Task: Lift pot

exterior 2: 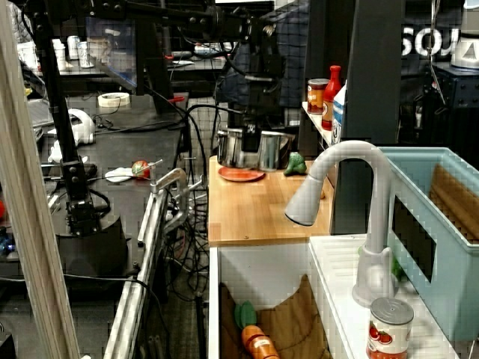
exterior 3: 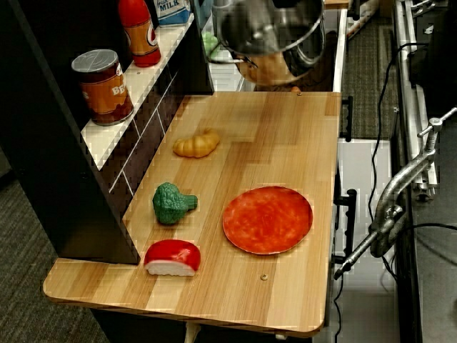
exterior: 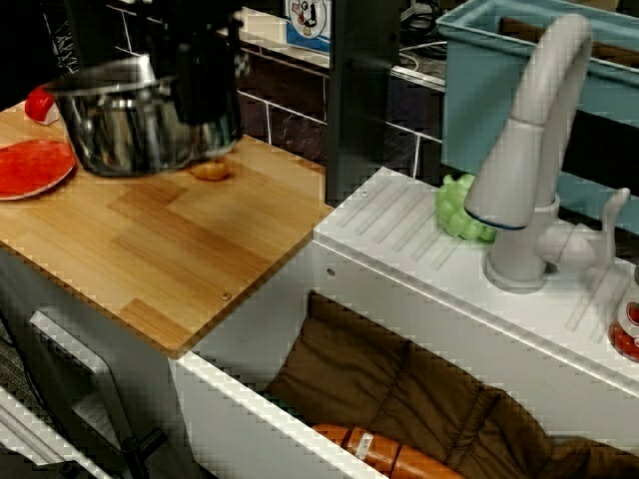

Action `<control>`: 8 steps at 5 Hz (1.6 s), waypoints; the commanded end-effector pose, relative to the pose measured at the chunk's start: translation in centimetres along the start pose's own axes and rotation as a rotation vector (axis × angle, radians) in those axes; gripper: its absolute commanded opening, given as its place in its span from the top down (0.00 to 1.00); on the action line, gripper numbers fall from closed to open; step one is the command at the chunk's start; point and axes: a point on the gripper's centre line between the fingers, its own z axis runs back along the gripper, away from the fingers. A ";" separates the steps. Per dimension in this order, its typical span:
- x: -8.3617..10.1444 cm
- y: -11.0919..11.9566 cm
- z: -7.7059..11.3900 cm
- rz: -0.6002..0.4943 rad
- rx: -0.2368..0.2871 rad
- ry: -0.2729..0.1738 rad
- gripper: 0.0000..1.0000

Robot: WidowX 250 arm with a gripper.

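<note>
- The pot (exterior: 130,125) hangs above the wooden counter (exterior: 170,249), clear of the boards; in the overhead view it (exterior 3: 275,32) sits high at the frame's top edge, tilted, with its shiny wall mirroring the wood.
- The gripper (exterior 2: 253,133) comes down onto the pot's rim from above; dark arm parts hide the fingers (blurred in the nearest view), so I cannot tell how the jaws stand, though the raised pot is plainly carried by it.
- A red plate (exterior 3: 268,219) lies flat on the counter, near its outer edge and well apart from the pot.
- A croissant (exterior 3: 197,144) rests between the plate and the pot, near the back wall.
- Broccoli (exterior 3: 172,203) lies just left of the plate; a red-and-white piece (exterior 3: 172,257) lies near it, toward the counter's end.
- On the shelf stand a can (exterior 3: 104,86) and a red bottle (exterior 3: 139,32).
- The grey faucet (exterior: 534,150) rises beside the white sink (exterior: 250,339), which holds a brown cloth (exterior: 399,389).
</note>
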 end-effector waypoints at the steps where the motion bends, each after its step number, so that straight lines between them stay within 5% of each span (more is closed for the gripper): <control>1: 1.1 -1.2 5.5 -0.019 -0.022 -0.057 1.00; 5: 1.2 -1.5 10.3 -0.035 -0.087 -0.092 1.00; 8: 1.0 -1.4 10.1 -0.040 -0.088 -0.069 1.00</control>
